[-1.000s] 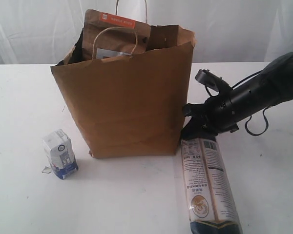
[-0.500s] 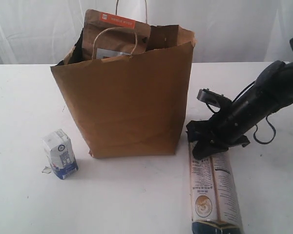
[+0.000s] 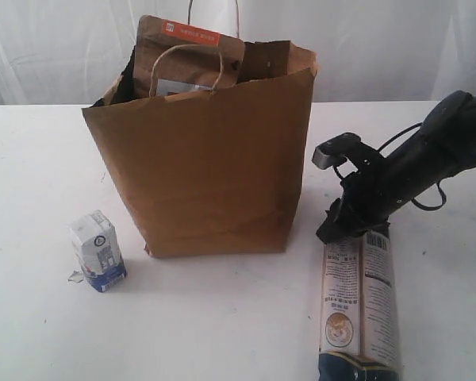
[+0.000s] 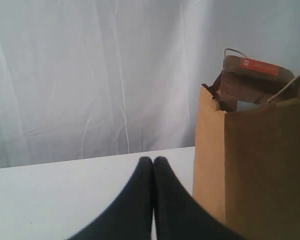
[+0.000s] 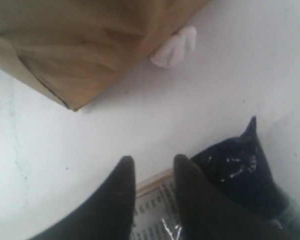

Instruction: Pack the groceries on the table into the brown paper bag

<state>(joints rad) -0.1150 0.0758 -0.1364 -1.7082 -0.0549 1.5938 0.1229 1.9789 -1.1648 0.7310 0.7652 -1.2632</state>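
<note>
- End effector of right arm (image 3: pixel 332 228): jaws parted over end of long dark-blue packet (image 3: pixel 357 305), flat on white worktop (image 3: pixel 222 317) beside brown paper bag (image 3: pixel 206 175); likely seeking end grip.
- End effector of left arm (image 4: pixel 153 162): clenched, empty.

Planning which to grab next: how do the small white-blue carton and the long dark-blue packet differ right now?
The carton stands upright left of the brown paper bag; the packet lies flat on its right. The packet is far longer than the carton. The right gripper sits at one end of the packet, jaws slightly apart; no gripper is near the carton. Both rest on the table, outside the bag.
</note>
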